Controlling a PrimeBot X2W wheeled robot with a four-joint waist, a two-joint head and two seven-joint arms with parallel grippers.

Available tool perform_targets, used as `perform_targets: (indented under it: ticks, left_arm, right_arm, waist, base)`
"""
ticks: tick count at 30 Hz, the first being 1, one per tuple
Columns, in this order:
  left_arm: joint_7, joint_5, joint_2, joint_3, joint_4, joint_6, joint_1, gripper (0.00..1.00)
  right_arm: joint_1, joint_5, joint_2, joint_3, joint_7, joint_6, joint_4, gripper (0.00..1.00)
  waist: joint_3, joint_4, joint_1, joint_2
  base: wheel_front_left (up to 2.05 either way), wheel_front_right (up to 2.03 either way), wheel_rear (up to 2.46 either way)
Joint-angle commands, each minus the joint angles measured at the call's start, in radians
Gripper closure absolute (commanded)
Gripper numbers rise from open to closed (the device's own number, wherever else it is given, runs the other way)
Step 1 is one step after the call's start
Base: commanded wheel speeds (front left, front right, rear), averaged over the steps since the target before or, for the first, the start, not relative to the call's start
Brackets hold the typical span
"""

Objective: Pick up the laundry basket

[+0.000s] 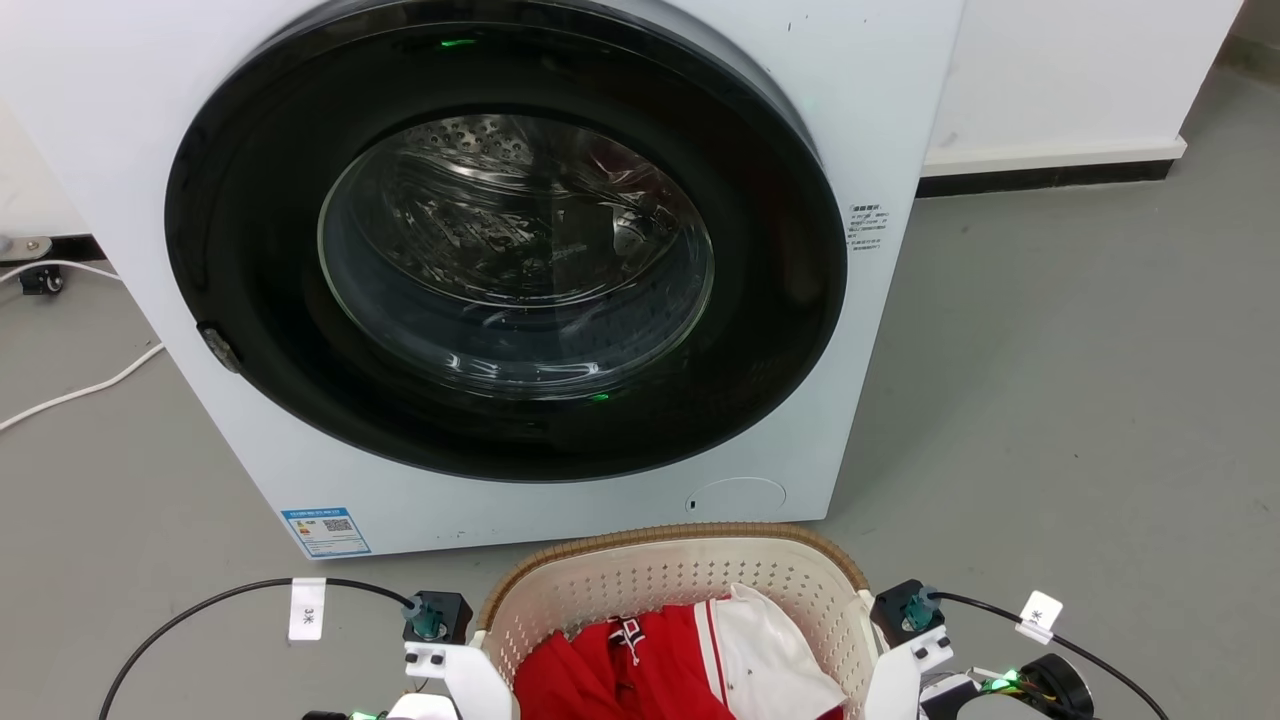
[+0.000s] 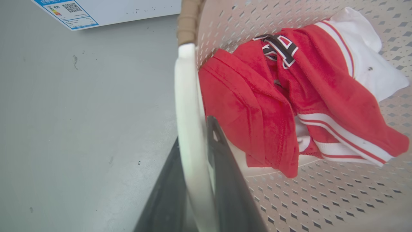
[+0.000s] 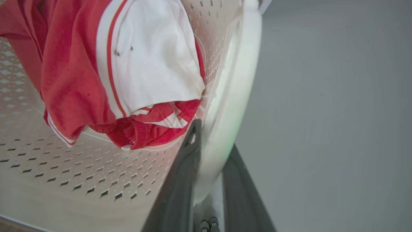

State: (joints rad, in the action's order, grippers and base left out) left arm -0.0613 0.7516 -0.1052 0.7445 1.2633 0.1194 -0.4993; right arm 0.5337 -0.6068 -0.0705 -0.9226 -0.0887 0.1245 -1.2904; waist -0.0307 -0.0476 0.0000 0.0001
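Head view: 1 laundry basket (image 1: 640,590) just before 1 washer (image 1: 500,250); whether off the floor yet, impossible to tell. Left wrist view: left gripper (image 2: 193,135) clamped across 1 white loop handle (image 2: 188,96), 1 finger inside the wall, 1 outside; red-and-white clothing (image 2: 289,96) beyond the inner fingertip. Right wrist view: right gripper (image 3: 214,135) likewise pinching the 2nd handle (image 3: 241,80). Judged: 2 grasps made, raising left.
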Motion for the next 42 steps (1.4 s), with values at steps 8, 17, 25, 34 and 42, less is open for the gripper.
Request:
perform_targets:
  ticks: [8, 17, 25, 34, 42]
  left_arm:
    - [0.01, 0.025, 0.019, 0.028, -0.01, 0.019, -0.023, 1.0]
    - [0.016, 0.046, 0.016, 0.051, -0.005, 0.019, -0.024, 1.0]
    - [0.017, 0.065, 0.016, 0.07, -0.002, 0.019, -0.026, 1.0]
    - [0.024, 0.086, 0.014, 0.09, 0.0, 0.019, -0.027, 1.0]
    - [0.028, 0.106, 0.012, 0.112, 0.002, 0.019, -0.027, 1.0]
  right_arm:
    - [0.015, -0.018, 0.018, -0.024, 0.016, 0.011, 0.009, 1.0]
    - [0.012, -0.037, 0.019, -0.042, 0.022, 0.011, 0.008, 1.0]
    - [0.015, -0.05, 0.015, -0.055, 0.026, 0.011, 0.007, 1.0]
    - [0.014, -0.06, 0.015, -0.07, 0.029, 0.011, 0.007, 1.0]
    - [0.013, -0.071, 0.009, -0.081, 0.03, 0.011, 0.007, 1.0]
  waist:
    - [0.002, 0.0, 0.0, -0.0001]
    - [0.004, 0.0, 0.0, -0.0001]
    - [0.003, 0.003, 0.0, -0.0001]
    - [-0.001, 0.005, 0.0, -0.0001]
    - [-0.002, 0.007, 0.0, -0.0001]
  base:
    - [0.0, 0.0, 0.0]
    - [0.0, 0.0, 0.0]
    - [0.0, 0.0, 0.0]
    - [0.0, 0.0, 0.0]
    - [0.0, 0.0, 0.0]
